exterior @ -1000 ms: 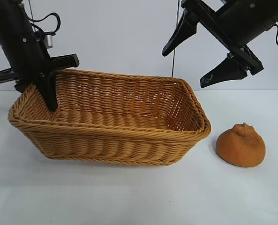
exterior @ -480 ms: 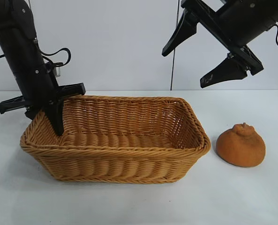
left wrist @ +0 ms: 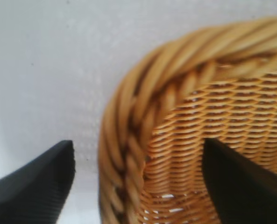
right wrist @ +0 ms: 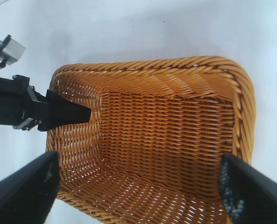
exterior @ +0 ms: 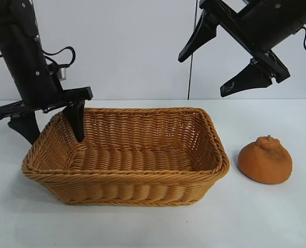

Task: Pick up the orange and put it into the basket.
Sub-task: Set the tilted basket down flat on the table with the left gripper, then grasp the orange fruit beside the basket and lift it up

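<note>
Baskets: one woven wicker basket, golden tan, resting on the white counter.
Oranges: one orange, on the counter just beside the basket's end on the right arm's side, not touching it.
Hands: two, both black.
Left hand: at the basket's far-end rim on the left arm's side, pointing down, fingers spread apart, one finger inside the basket, the other outside the rim, gripping nothing.
Right hand: raised well above the basket's orange-side end, fingers wide apart, empty.
</note>
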Motion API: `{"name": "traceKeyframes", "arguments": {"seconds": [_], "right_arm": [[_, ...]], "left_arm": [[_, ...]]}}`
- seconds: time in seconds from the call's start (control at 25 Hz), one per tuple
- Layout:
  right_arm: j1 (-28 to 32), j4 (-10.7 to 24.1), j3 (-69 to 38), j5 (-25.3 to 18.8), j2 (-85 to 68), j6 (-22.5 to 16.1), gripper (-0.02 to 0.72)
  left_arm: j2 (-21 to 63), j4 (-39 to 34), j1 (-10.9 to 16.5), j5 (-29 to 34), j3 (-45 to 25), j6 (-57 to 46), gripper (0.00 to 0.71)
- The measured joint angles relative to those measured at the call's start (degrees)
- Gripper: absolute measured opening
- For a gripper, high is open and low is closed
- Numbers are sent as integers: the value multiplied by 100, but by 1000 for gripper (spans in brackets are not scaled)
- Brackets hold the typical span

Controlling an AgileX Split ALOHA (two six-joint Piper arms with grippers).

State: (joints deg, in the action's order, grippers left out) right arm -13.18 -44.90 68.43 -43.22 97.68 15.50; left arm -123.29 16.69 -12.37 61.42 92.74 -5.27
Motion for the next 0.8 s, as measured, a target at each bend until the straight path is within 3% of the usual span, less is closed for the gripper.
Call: {"name": "traceKeyframes", "arguments": {"seconds": [0.24,0.44,0.8], "right_arm": [[0,0,0,-5,0,0,631],[0,109,0,-12,0,0,631],[0,147,0,-13,0,0,631]], "left_arm": [[801,-581,0,138,91,122,573],[1117,-1529,96,513,375,264,574],[1135,-1987,1179,797,548,309,574]]}}
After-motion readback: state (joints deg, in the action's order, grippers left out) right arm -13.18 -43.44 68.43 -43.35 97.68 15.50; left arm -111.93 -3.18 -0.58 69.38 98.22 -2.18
